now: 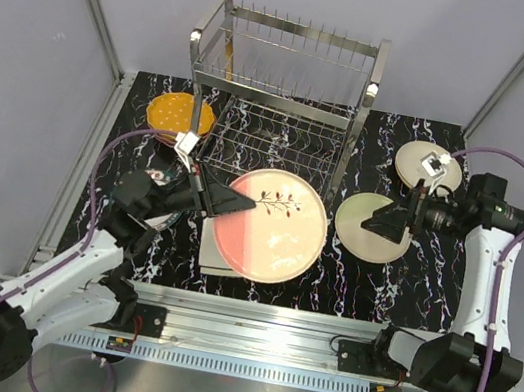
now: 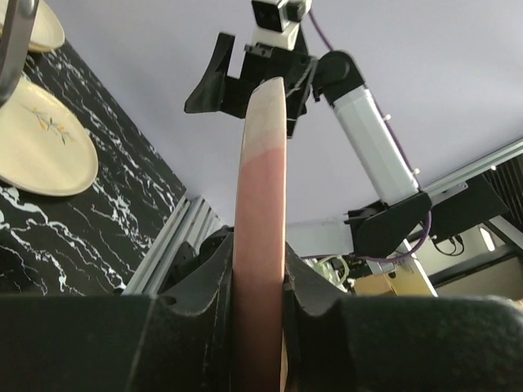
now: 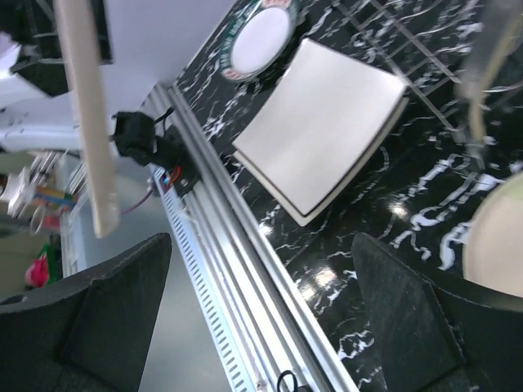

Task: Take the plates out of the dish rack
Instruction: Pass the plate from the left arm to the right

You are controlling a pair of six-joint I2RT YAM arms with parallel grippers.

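The left pincer [image 1: 222, 199] was clamped on the rim of the pink-and-cream plate [image 1: 275, 225]. In the left wrist view its two jaws pressed against either face of the plate's thin edge. From the top camera the plate showed its face upward, pink on the left half and cream on the right, with a dark sprig painted across it. It sat just in front of the dish rack [image 1: 283, 78], its far rim near the rack's front base. Under it, also in front of the rack, lay the large cream square plate [image 1: 208, 256], mostly covered in the top view. The right wrist view showed that square plate flat on the desk [image 1: 330, 269] and the held plate apart from it. The white plate with a dark patterned rim [image 3: 260, 37] lay in front of the rack's left end, largely hidden beneath the left arm from above. The orange plate [image 1: 180, 114] rested on the desk just beside the rack's left front post. The right pincer [image 1: 379, 222] had its jaws spread wide with nothing between them. It hung over a cream round plate [image 1: 369, 237] in front of the rack's right end; it did not touch that plate. A second cream round plate [image 1: 419, 168] lay to the right of the rack, near its right post and apart from the first. The rack itself stood at the back of the dark, white-veined desk.
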